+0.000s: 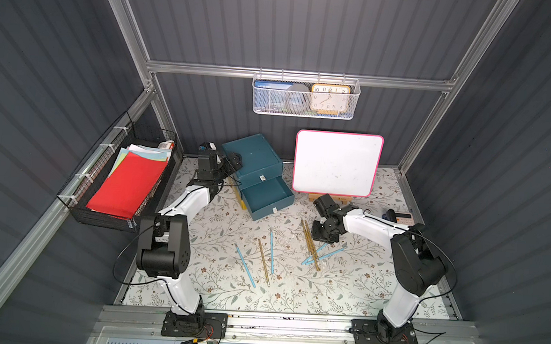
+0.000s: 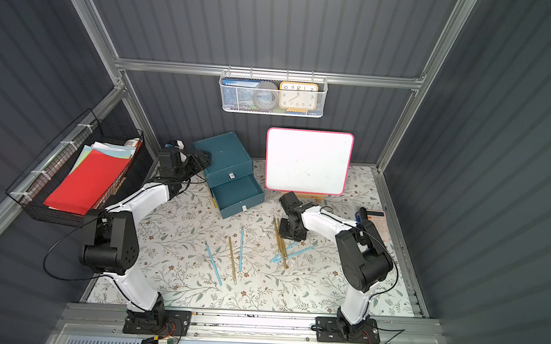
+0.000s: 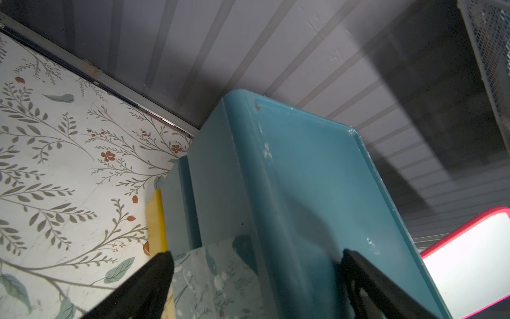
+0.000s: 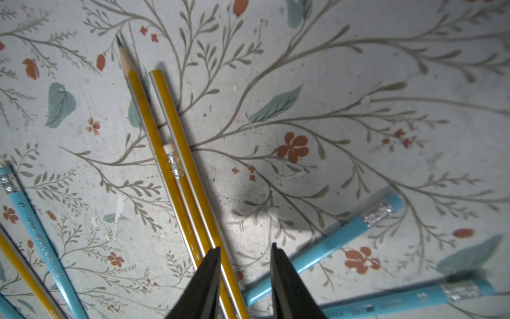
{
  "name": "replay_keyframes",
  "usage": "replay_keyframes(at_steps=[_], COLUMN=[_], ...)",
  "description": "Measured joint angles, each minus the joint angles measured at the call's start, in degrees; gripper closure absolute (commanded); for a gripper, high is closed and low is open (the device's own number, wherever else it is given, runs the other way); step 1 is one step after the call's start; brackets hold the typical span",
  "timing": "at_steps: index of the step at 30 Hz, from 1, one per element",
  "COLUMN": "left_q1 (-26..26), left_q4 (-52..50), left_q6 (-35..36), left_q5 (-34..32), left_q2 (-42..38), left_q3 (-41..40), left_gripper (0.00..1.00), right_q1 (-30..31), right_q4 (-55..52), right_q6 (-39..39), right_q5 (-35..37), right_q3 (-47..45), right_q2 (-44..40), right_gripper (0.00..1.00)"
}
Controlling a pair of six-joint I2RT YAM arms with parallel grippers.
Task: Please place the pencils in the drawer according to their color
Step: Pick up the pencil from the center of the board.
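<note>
right gripper (image 4: 245,247) hangs partly open, holding nothing, low over the yellow pencils (image 4: 171,110) on the tabletop (image 4: 358,82). picking step, i judge: next, close on one and carry it to the open drawer (image 1: 267,195).

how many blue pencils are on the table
4: one blue pencil and a second lie apart mid-table; a third and fourth fan out beside the yellow pencils. More may be hidden.
</note>
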Motion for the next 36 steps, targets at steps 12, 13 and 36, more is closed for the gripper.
replay_keyframes(at_steps=[12,13,36], left_q1=[0.0,0.0,0.0], left_q4=[0.0,0.0,0.0], left_q6=[0.0,0.0,0.0], left_q5=[0.0,0.0,0.0], left_q2=[0.0,0.0,0.0], left_q3=[0.0,0.0,0.0], left_gripper=[0.00,0.00,0.00], right_q1=[0.5,0.7,0.8], right_q4=[0.2,0.3,0.1], right_q6=[-0.1,-0.1,-1.0], right_q5=[-1.4,-1.4,-1.2], right_q3=[1.4,1.6,1.7], right_q2=[1.8,2.1,3.9], right_gripper=[0.68,0.68,0.98])
